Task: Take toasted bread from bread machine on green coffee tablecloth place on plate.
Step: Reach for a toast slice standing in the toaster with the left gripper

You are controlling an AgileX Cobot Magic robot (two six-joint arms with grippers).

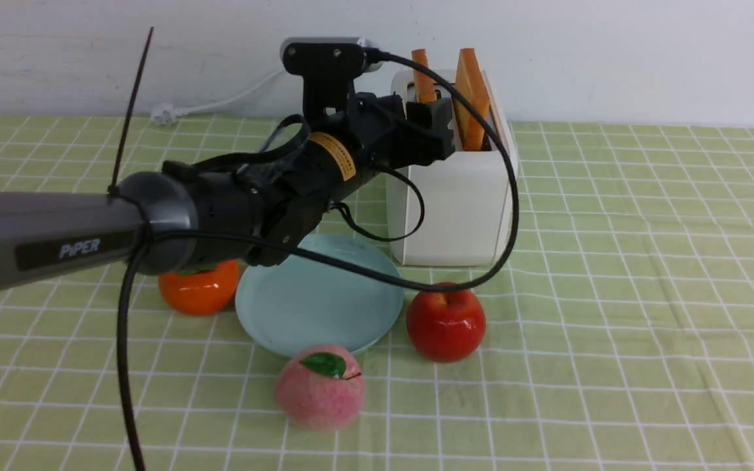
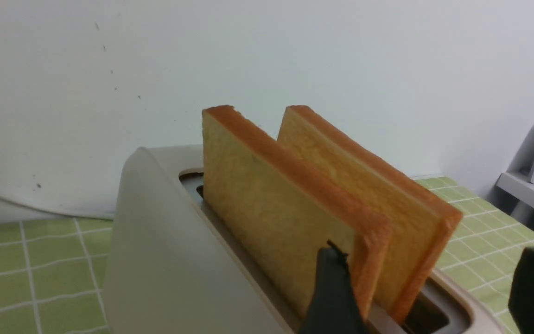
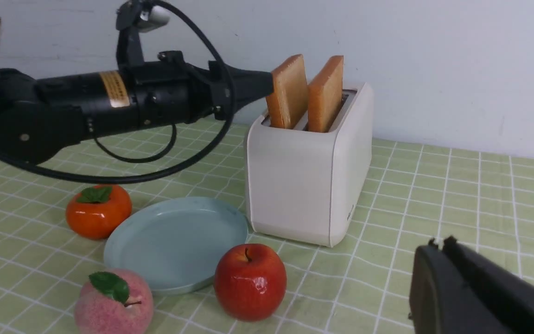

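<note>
1. Both slices of toast (image 2: pixel 267 208) stand upright in the toaster (image 2: pixel 165 269) slots with their top halves poking out. Nothing is on the plate (image 1: pixel 311 307) yet; it sits on the green cloth (image 1: pixel 645 261) just in front of the toaster.
2. Left claw (image 2: pixel 429 253) is spread wide right at the toast, holding nothing. One finger (image 2: pixel 332 287) is in front of the near slice's face and the other is by the toaster's front end, short of the far slice, so the slices aren't between them.
3. Right claw (image 3: pixel 438 248) is pinched closed and empty, off to the side away from the toaster.
4. My guess on handling: toast is light and stiff but crumbly, so a hard squeeze cracks it. I'd pinch one slice across its flat faces near the top edge, gently, then lift straight up so it doesn't drag in the slot.
5. The apple (image 1: pixel 446 324) sits just beside the plate rim, so lay the slice down flat in the middle.
</note>
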